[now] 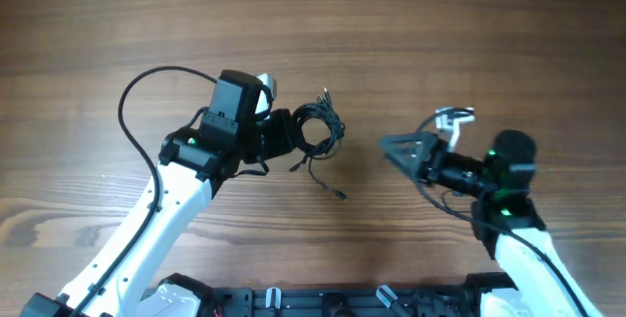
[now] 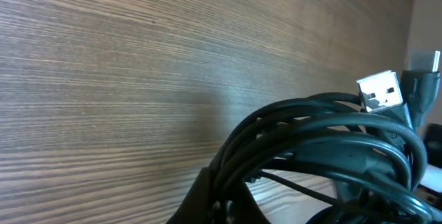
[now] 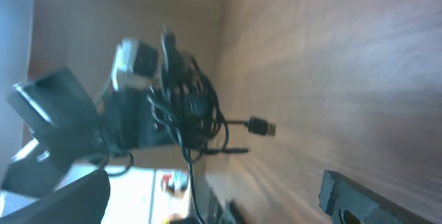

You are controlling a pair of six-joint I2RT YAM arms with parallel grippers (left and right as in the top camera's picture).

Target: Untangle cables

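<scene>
Over on the left: left gripper [image 1: 282, 133], a black two-finger pincer, pressed together and clamped on a tangled coil of thin black cables [image 1: 318, 129] near the middle of the pale brown wood-grain table [image 1: 440, 23]. Resting on the wood or lifted just clear of it? Lifted, and well clear. Through the left wrist camera: loops stacked on loops, wound close, with a flat silver plug [image 2: 380, 91] poking out at the upper right of the bunch. No gap to speak of between the strands.

Across the way: right gripper [image 1: 396, 149], dark fingers spread wide apart, holding nothing, pointed toward the bundle but well apart from it. From the right wrist view: the coil bunched at the left pincer, with a short tail sticking out sideways to a small black plug end [image 3: 261, 126] and another thin tail drooping below.

Progress check: barely begun, by the look of it. Done: bundle gripped and anchored on one side. Left to do: everything that matters. Not one wire drawn free, none laid out alone on the wood, all of it wound into the one coil. Loose ends trailing toward the near edge in the overhead view, though, so something to grab.

Likely next: closing the right pincer on the coil itself as the left lets go. Worth watching: thin wire, snug loops, easy to tighten the knot instead of freeing it
</scene>
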